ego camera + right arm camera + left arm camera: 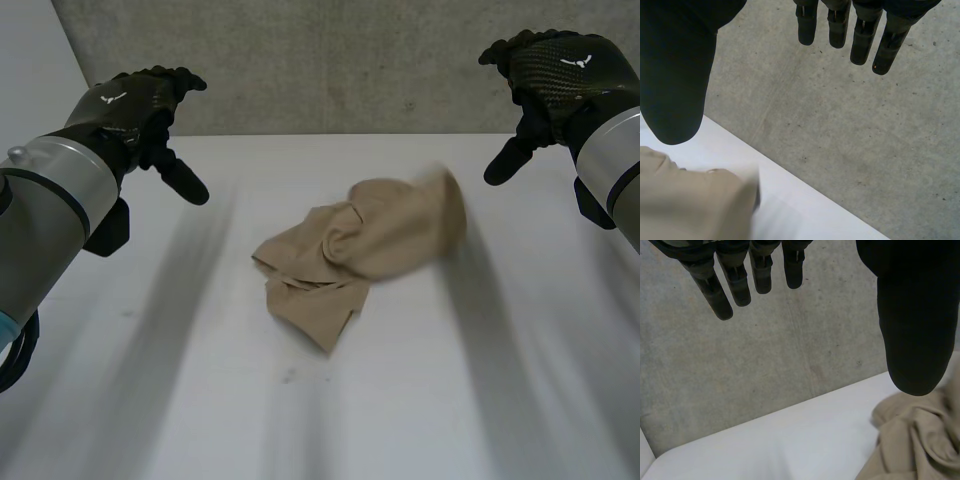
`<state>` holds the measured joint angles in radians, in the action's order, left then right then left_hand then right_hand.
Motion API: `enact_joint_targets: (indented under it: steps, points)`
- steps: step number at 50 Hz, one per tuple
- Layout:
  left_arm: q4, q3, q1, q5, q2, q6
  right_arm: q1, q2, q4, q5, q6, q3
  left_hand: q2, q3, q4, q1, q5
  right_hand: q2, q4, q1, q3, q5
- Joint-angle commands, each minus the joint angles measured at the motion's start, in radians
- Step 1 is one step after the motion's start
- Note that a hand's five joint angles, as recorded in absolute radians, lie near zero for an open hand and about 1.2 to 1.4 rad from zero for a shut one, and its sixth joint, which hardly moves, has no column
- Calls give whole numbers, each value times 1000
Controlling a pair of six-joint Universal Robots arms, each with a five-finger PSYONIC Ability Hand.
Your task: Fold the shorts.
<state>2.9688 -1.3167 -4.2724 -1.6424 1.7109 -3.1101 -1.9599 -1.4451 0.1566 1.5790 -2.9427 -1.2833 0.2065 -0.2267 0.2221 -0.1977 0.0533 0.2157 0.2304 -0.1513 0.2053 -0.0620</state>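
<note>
Left hand (135, 105), right hand (555, 75) raised, splayed, empty; shorts (360, 250) crumpled between them, untouched. Folding unstarted; next likely: grasp edges, spread flat

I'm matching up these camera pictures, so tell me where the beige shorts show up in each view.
Head view: the shorts lie crumpled mid-table, between the left hand and the right hand, touching neither.
Left wrist view: the shorts lie just past the left hand's thumb tip.
Right wrist view: the shorts lie just past the right hand's thumb tip.
Shared landmark: the table's far edge against the grey floor.
</note>
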Motion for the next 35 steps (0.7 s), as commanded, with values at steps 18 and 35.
enact_joint_targets:
  steps: [18, 35]
  points:
    - [78, 2, 3, 1, 190, -2, -1, 9, -6, -36, 51, -19, -11, 31, -26, 2, -32, -41, -56, -23, -31, 62]
    - [239, 53, 171, 1, 429, -13, 15, 116, -38, -59, 274, -309, 74, -54, 59, -83, 53, -41, -56, -23, -31, 62]
